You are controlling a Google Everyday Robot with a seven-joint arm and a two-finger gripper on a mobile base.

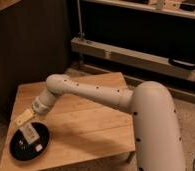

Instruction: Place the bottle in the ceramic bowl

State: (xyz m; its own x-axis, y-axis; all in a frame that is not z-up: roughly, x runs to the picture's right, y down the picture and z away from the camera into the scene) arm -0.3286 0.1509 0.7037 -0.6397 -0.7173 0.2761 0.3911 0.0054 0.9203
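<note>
The ceramic bowl (21,150) is a shallow black glossy dish with pale specks, standing at the front left corner of the wooden table (86,125). My gripper (26,124) reaches down from the white arm (91,92) and hangs over the bowl's far left rim. The bottle (30,131), a small slim cream shape, is at the gripper's tip, low over the bowl's inside. I cannot tell whether it is held or rests in the bowl.
The table's left and front edges run close to the bowl. A dark cabinet wall stands behind the table, and a metal shelf rail (136,57) runs along the back right. The arm's large white base (156,130) fills the right foreground.
</note>
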